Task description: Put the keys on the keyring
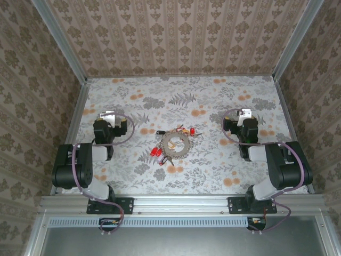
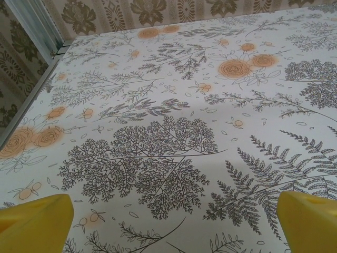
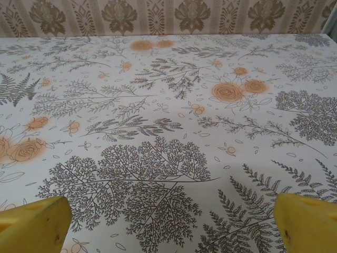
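Hovering over the bare table [image 1: 213,176], the left hand [image 1: 108,116] and right hand [image 1: 244,114] both stand fully open and hold nothing. In the left wrist view the yellow fingertips [image 2: 34,221] are spread wide with only the patterned top between them. The keyring [image 1: 174,143] lies flat between the two hands, to the left hand's right and the right hand's left, and slightly nearer the arm bases than either. The keys [image 1: 156,152] cluster round its rim, touching or just beside it; whether any is already threaded is too small to tell. The likely trouble is the crowding: a closing hand could catch two keys at once, or nudge the loose keyring and scatter the rest. The keys lie flat, so fingertips may skid off them. Both hands reaching inward to one small spot could also collide.
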